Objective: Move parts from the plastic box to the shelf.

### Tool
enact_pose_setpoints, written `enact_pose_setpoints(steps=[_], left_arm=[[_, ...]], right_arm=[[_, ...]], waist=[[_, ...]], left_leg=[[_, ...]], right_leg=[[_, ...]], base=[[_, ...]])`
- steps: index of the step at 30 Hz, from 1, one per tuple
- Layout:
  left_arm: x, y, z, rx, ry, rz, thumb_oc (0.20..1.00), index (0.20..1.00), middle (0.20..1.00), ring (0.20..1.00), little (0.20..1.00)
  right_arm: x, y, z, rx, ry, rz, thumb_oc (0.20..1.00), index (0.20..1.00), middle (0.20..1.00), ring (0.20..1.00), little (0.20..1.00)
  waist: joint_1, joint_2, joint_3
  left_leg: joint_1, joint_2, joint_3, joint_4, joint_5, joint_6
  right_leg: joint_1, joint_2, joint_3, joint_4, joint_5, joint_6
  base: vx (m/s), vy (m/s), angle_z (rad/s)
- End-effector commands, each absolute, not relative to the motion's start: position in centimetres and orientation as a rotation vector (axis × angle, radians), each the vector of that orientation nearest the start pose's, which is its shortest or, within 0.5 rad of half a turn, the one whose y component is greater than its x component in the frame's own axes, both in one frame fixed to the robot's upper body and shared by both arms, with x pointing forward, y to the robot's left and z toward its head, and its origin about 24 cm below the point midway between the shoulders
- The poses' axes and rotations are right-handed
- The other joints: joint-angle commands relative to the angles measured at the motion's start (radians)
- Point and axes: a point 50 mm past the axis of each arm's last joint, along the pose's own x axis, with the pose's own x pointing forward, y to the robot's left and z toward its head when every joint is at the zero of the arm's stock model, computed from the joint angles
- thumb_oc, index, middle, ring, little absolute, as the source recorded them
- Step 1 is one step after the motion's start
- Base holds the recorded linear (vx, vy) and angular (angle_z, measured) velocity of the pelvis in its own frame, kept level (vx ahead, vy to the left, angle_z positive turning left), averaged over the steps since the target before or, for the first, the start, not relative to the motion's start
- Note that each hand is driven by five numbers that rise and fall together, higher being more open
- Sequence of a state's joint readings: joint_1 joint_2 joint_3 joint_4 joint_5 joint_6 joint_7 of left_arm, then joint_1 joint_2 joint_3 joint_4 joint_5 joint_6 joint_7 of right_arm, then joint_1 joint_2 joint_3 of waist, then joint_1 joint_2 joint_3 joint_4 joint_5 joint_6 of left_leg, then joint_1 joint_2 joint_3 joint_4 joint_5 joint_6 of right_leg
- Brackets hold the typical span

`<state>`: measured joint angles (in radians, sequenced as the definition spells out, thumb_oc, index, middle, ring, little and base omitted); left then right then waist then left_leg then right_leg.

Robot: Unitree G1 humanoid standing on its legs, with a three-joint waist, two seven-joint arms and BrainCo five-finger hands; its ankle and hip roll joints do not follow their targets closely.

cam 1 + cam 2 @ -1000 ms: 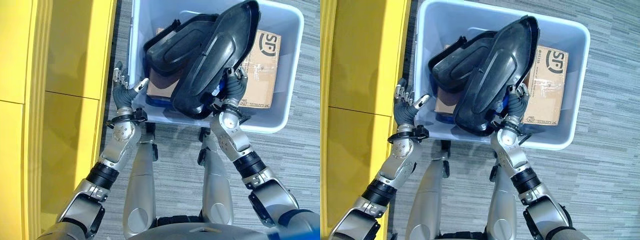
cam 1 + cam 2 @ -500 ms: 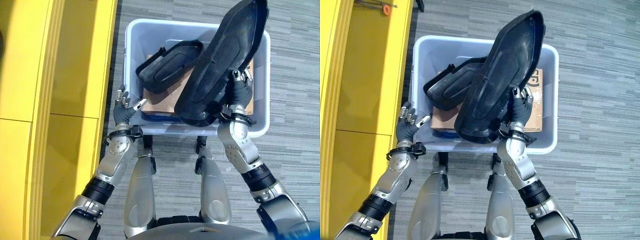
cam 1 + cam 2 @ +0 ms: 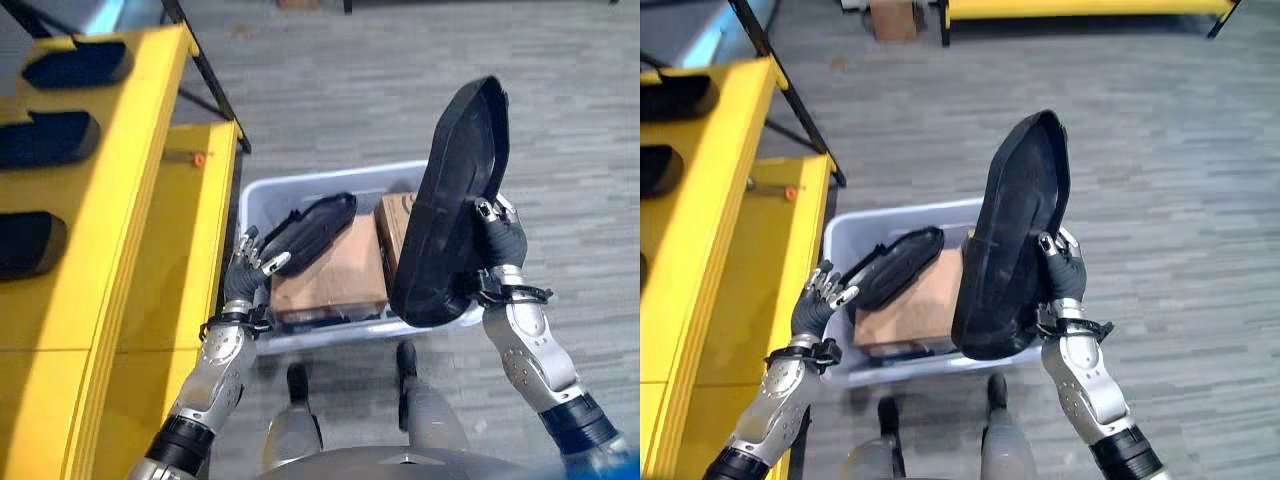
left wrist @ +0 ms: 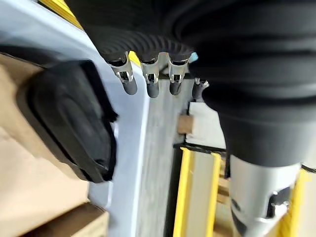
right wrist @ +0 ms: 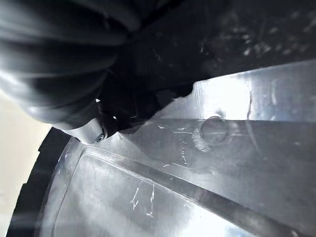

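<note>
My right hand [image 3: 500, 242] is shut on the edge of a large black moulded part [image 3: 452, 205], which stands nearly upright above the right end of the pale blue plastic box [image 3: 300, 186]. The part's inner face [image 5: 197, 163] shows close up in the right wrist view. A smaller black part [image 3: 310, 226] lies in the box on a brown cardboard carton [image 3: 335, 272]. My left hand [image 3: 246, 268] is open by the box's left rim, its fingers [image 4: 148, 85] straight next to the box wall [image 4: 138, 148].
The yellow shelf [image 3: 110, 210] runs along the left, with dark parts [image 3: 65, 64] on its upper levels and a small orange thing [image 3: 199, 159] on a lower level. A black frame leg [image 3: 780, 85] slants behind it. Grey floor lies to the right.
The camera has moved up and tilted forward. My right hand has lifted the large black part out of the box into a more upright stand. My left hand stays at the box's left rim.
</note>
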<state>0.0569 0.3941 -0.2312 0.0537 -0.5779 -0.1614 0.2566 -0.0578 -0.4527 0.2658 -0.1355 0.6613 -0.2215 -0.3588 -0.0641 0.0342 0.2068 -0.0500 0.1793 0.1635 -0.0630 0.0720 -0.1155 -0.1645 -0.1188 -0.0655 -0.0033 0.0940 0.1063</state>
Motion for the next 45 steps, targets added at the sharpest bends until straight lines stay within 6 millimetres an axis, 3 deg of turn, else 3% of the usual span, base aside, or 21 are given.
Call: enact_pose_setpoints(steps=[1,9,15,21,24,27,28,31,35,39,45], left_arm=[[23.6,19.8,3.7,-0.177,0.006,0.066,1.0,1.0,1.0,1.0,1.0],[22.4,19.8,2.0,-0.223,0.085,0.071,1.0,1.0,1.0,1.0,1.0],[22.7,19.8,1.8,-0.24,0.09,0.086,1.0,1.0,1.0,1.0,1.0],[22.3,19.8,1.6,-0.255,0.1,0.1,1.0,1.0,1.0,1.0,1.0],[21.9,20.3,1.5,-0.266,0.103,0.121,1.0,1.0,1.0,1.0,1.0],[22.0,20.3,1.3,-0.271,0.112,0.133,1.0,1.0,1.0,1.0,1.0],[22.2,19.9,0.8,-0.28,0.125,0.137,1.0,1.0,1.0,1.0,1.0],[22.4,19.5,1.5,-0.274,0.095,0.092,1.0,1.0,1.0,1.0,1.0],[22.8,19.3,2.0,-0.28,0.076,0.076,1.0,1.0,1.0,1.0,1.0],[22.7,19.1,1.6,-0.273,0.094,0.062,1.0,1.0,1.0,1.0,1.0],[22.5,19.8,2.1,-0.251,0.073,0.069,1.0,1.0,1.0,1.0,1.0]], right_arm=[[25.1,-17.6,12.3,0.335,-0.338,0.015,0.2,0.2,0.2,0.2,0.2],[25.0,-17.0,10.5,0.383,-0.235,0.065,0.2,0.2,0.2,0.2,0.2],[25.5,-16.0,9.7,0.401,-0.18,0.092,0.2,0.2,0.2,0.2,0.2],[25.5,-15.5,9.7,0.408,-0.17,0.125,0.2,0.2,0.2,0.2,0.2],[25.9,-15.4,10.2,0.377,-0.193,0.149,0.2,0.2,0.2,0.2,0.2],[26.4,-15.6,11.2,0.342,-0.243,0.153,0.2,0.2,0.2,0.2,0.2],[26.4,-17.2,11.1,0.292,-0.261,0.078,0.2,0.2,0.2,0.2,0.2],[25.6,-17.7,10.0,0.327,-0.226,0.051,0.2,0.2,0.2,0.2,0.2],[25.3,-17.7,9.4,0.356,-0.206,0.038,0.2,0.2,0.2,0.2,0.2],[24.8,-18.6,8.7,0.38,-0.191,-0.024,0.2,0.2,0.2,0.2,0.2],[24.3,-18.7,7.7,0.377,-0.148,-0.027,0.2,0.2,0.2,0.2,0.2]], waist=[[0.018,-0.041,-0.052],[0.027,-0.026,-0.121],[0.034,-0.017,-0.153],[0.042,-0.012,-0.15],[0.063,-0.01,-0.125],[0.09,-0.011,-0.074],[0.106,-0.031,-0.031],[0.078,-0.048,-0.04],[0.05,-0.041,-0.056],[0.031,-0.022,-0.082],[0.05,-0.057,-0.07]], left_leg=[[-0.035,-0.012,-0.017,-0.013,0.107,0.018],[0.028,-0.01,-0.023,-0.018,0.127,0.011],[0.068,-0.017,-0.038,0.001,0.124,0.019],[0.085,-0.005,-0.049,0.019,0.138,0.016],[0.062,0.022,-0.081,0.043,0.168,0.009],[-0.009,0.067,-0.136,0.01,0.279,-0.028],[-0.058,0.055,-0.092,0.022,0.293,-0.024],[-0.001,0.048,-0.047,0.188,0.125,0.013],[0.074,0.062,0.012,0.179,0.071,0.011],[0.107,0.03,0.073,0.061,-0.013,0.019],[0.085,-0.011,0.07,0.095,-0.053,0.047]], right_leg=[[0.003,0.002,0.002,0.098,-0.052,0.027],[0.084,0.006,-0.011,0.066,-0.06,0.019],[0.129,0.005,-0.016,0.08,-0.084,0.01],[0.135,0.024,-0.013,0.112,-0.112,-0.009],[0.099,0.062,-0.01,0.156,-0.138,-0.033],[0.062,0.094,-0.072,0.175,-0.154,-0.054],[0.072,0.042,-0.186,0.155,-0.152,-0.06],[0.077,-0.022,-0.287,0.15,-0.134,-0.069],[0.084,-0.046,-0.346,0.174,-0.141,-0.067],[0.098,-0.098,-0.378,0.217,-0.143,-0.02],[0.132,-0.154,-0.405,0.199,-0.096,0.014]], base=[[0.06,-0.059,-0.01],[0.02,-0.042,0.02],[0.01,-0.017,0.03],[0.0,-0.064,-0.02],[-0.15,-0.239,-0.09],[-0.26,-0.298,0.45],[-0.36,-0.308,2.92],[-0.22,-0.117,2.28],[-0.03,0.079,1.16],[0.11,0.236,0.86],[0.07,0.184,0.18]])
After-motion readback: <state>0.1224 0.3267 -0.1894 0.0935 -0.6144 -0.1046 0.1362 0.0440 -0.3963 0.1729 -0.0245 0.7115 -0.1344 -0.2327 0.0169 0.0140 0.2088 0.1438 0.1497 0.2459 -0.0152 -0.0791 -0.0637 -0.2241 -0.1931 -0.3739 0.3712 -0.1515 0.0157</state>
